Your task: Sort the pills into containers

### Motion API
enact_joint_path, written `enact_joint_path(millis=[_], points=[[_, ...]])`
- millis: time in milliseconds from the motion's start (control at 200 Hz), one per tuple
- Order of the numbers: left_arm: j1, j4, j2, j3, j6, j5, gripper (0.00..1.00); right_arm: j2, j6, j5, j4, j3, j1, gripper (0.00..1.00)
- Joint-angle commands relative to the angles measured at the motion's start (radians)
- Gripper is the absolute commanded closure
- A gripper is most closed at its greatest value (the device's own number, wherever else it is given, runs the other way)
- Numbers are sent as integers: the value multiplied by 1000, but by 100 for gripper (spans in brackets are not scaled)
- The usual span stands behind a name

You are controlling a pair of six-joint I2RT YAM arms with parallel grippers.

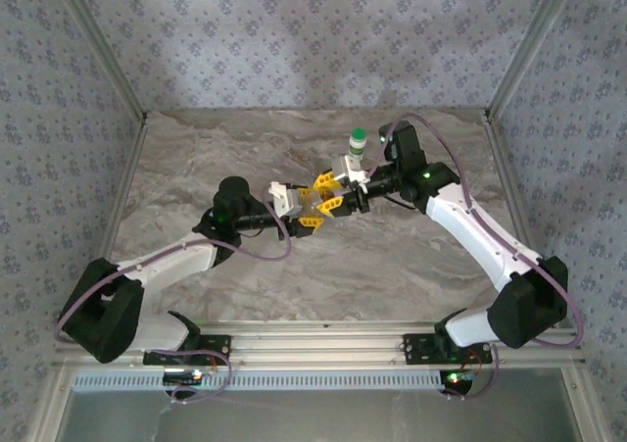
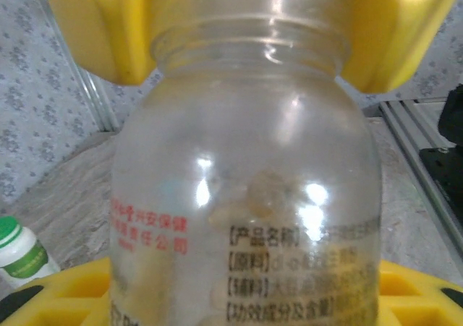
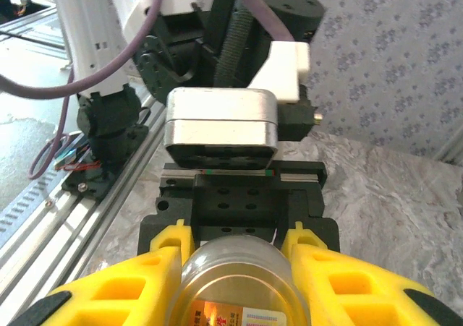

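Step in hand, by the look of it: getting the pills out of their bottle, ahead of any sorting. Left gripper (image 2: 239, 301) — closed on the lower body of the clear bottle (image 2: 246, 160), which is held above the middle of the bench (image 1: 323, 275). Pills (image 2: 249, 196) show as pale shapes through its wall. Right gripper (image 3: 239, 282) — closed on the same bottle at the neck end, where bare threads show; whether a cap is on cannot be told. Green-capped bottle (image 1: 359, 140) stands upright just behind the right gripper. The next move probably calls for one firm hold while the other gripper frees the mouth, then a slow tilt over the containers.
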Motion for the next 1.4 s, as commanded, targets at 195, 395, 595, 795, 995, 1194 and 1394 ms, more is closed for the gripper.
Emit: enact_joint_path(millis=[195, 395, 595, 795, 995, 1194, 1394], points=[[4, 261, -72, 55, -33, -92, 100, 59, 297, 26, 122, -121, 32, 100], [-27, 196, -103, 56, 99, -184, 100, 116, 796, 320, 139, -80, 44, 99], [-97, 178, -88, 49, 222, -330, 100, 121, 1254, 606, 180, -80, 82, 96], [-117, 215, -35, 24, 227, -375, 100, 123, 1593, 696, 308, -28, 96, 90], [-126, 217, -18, -11, 228, -420, 100, 121, 1654, 830, 329, 15, 96, 85], [-127, 208, 14, -32, 247, -449, 100, 132, 1709, 877, 369, 22, 93, 74], [-127, 215, 41, -45, 243, -452, 100, 130, 1707, 880, 352, 44, 82, 64]])
